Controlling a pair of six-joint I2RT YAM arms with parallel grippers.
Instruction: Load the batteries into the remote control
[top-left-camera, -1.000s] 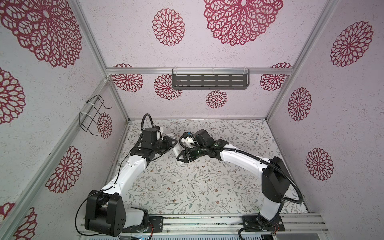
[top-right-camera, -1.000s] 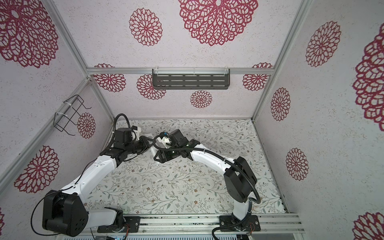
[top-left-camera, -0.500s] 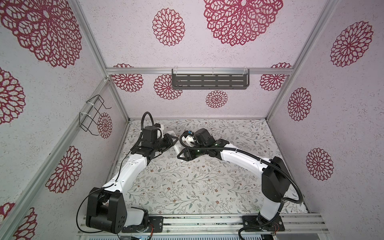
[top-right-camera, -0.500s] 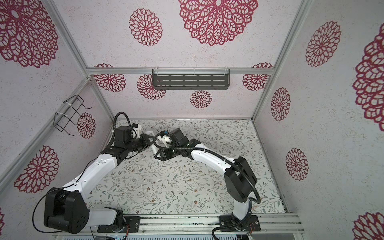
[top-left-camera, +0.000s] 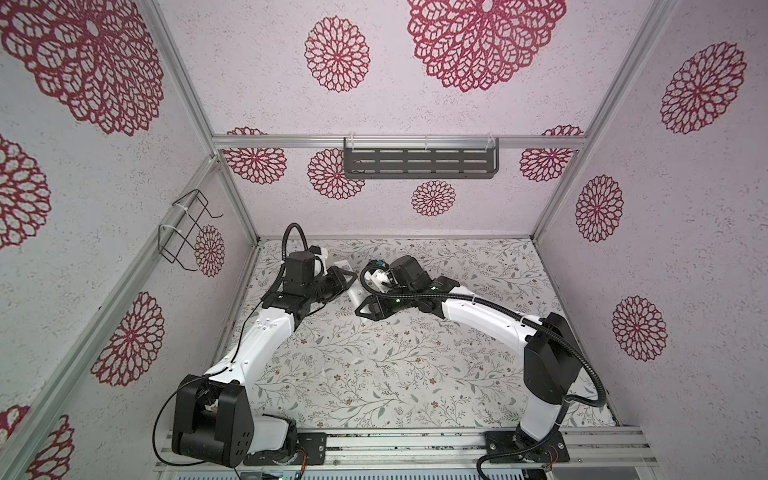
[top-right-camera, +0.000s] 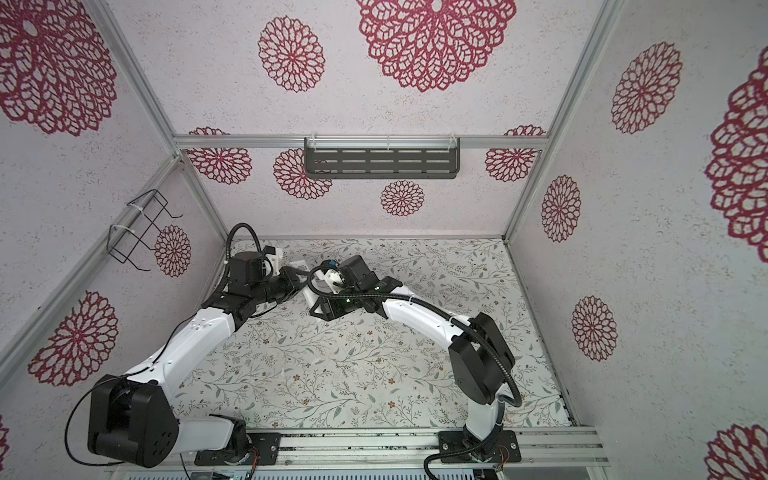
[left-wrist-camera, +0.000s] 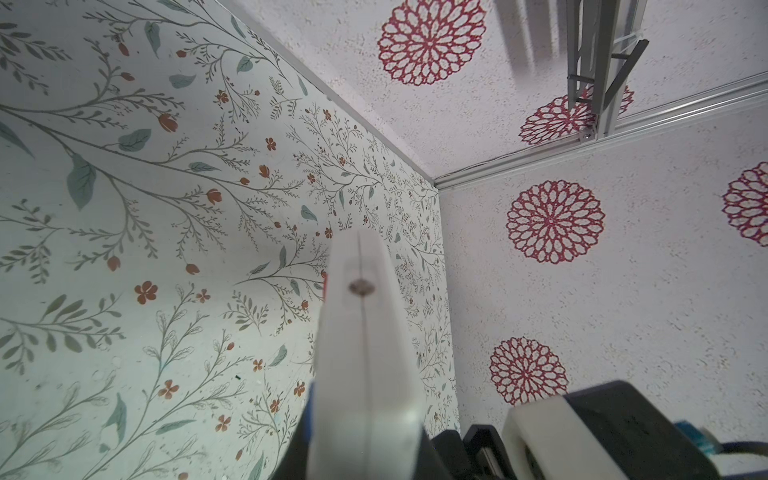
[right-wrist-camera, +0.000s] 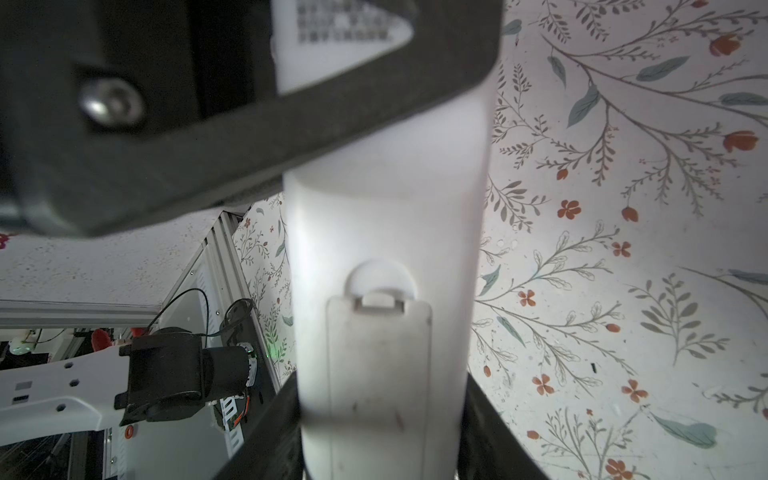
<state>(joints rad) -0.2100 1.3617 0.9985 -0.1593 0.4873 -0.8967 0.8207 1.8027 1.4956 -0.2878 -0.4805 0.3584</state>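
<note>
The remote control (right-wrist-camera: 382, 232) is a long white bar held above the floral table between both grippers. In the right wrist view its back faces the camera, with the battery cover (right-wrist-camera: 378, 374) closed. My right gripper (right-wrist-camera: 382, 449) is shut on its sides, and a dark finger of the left gripper (right-wrist-camera: 208, 124) crosses its far part. The left wrist view looks along the remote control's (left-wrist-camera: 365, 353) thin edge, with my left gripper (left-wrist-camera: 365, 457) shut on it. In both top views the remote control (top-left-camera: 355, 293) (top-right-camera: 308, 293) bridges the left gripper (top-left-camera: 347, 277) and right gripper (top-left-camera: 365, 307). The batteries are out of view.
A dark slotted shelf (top-left-camera: 419, 163) hangs on the back wall and a wire basket (top-left-camera: 185, 230) on the left wall. The floral table (top-left-camera: 395, 365) stretches in front of the grippers to the metal rail (top-left-camera: 415, 444) where the arms are mounted.
The left gripper and the remote have shifted slightly toward the back wall. The right gripper's jaws have narrowed onto the remote.
</note>
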